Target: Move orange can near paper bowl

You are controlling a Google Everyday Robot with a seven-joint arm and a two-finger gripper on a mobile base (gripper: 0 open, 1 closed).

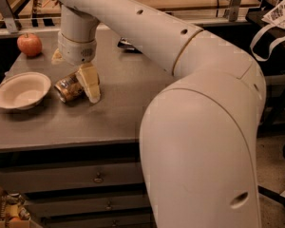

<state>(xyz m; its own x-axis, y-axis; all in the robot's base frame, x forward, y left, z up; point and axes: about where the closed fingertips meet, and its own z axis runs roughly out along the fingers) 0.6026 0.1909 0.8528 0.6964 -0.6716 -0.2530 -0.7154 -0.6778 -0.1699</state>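
Observation:
The orange can (68,87) lies on its side on the grey table (133,108), just right of the paper bowl (22,90) and a small gap away from its rim. My gripper (75,80) hangs straight above the can. Its fingers are spread. The near finger (89,82) reaches down at the can's right end, and the far finger (57,57) shows behind it. The can rests on the table between them. The bowl is upright and empty.
A red apple (29,44) sits at the back left of the table. A dark flat object (128,44) lies behind my arm. My large arm covers the table's right side. Drawers are below the table's front edge, and a wooden shelf behind it.

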